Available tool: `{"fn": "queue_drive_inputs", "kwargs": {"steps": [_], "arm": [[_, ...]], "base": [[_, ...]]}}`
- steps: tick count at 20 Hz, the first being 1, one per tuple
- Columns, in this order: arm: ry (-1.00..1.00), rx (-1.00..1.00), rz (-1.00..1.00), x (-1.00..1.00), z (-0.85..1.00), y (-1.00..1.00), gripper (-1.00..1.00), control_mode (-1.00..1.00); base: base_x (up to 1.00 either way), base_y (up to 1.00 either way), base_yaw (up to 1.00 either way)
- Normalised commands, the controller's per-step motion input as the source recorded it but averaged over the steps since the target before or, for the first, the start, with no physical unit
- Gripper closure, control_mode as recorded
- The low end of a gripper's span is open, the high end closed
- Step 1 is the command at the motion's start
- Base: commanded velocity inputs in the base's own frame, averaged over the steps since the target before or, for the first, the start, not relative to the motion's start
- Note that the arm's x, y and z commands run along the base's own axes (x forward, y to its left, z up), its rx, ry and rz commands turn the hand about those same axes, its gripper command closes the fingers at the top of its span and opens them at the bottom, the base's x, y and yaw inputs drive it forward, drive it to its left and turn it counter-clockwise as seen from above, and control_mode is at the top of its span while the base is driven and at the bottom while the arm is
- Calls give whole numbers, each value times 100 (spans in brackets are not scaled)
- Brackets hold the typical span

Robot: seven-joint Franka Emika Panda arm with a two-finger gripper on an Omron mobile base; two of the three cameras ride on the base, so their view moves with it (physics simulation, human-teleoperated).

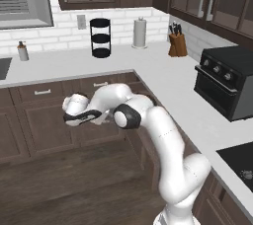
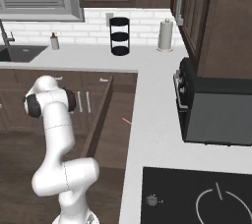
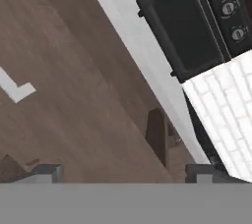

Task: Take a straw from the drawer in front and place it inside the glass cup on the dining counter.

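The drawer (image 2: pixel 100 120) stands pulled out from under the white wall counter, and its dark wooden side wall runs toward me. On its floor lies the straw (image 2: pixel 127 120), a thin pink-red stick close to the counter edge. My white arm bends low in front of the cabinets, with the hand (image 1: pixel 79 114) at drawer height. In the hand view my gripper (image 3: pixel 123 173) is open, its fingertips (image 3: pixel 47 171) far apart with nothing between them. The glass cup and the dining counter are out of view.
On the L-shaped white counter (image 1: pixel 163 78) stand a black toaster oven (image 1: pixel 225 83), a knife block (image 1: pixel 178 44), a paper towel roll (image 1: pixel 140 32), a black tiered rack (image 1: pixel 101 37) and a soap bottle (image 1: pixel 22 51). A cooktop (image 2: pixel 197 196) is near right, a sink (image 2: pixel 19 53) far left.
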Motion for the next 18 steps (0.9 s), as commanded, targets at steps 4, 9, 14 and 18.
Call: {"fn": "queue_drive_inputs", "kwargs": {"steps": [4,9,14,18], "arm": [[-40,14,-30,-14,72,-36,-100,-100],[-45,4,-28,-9,68,-50,-100,-100],[-43,3,-26,-8,64,-61,-100,-100],[-40,8,-21,-13,66,-61,-100,-100]], "base": [[0,0,0],[0,0,0],[0,0,0],[0,0,0]]}}
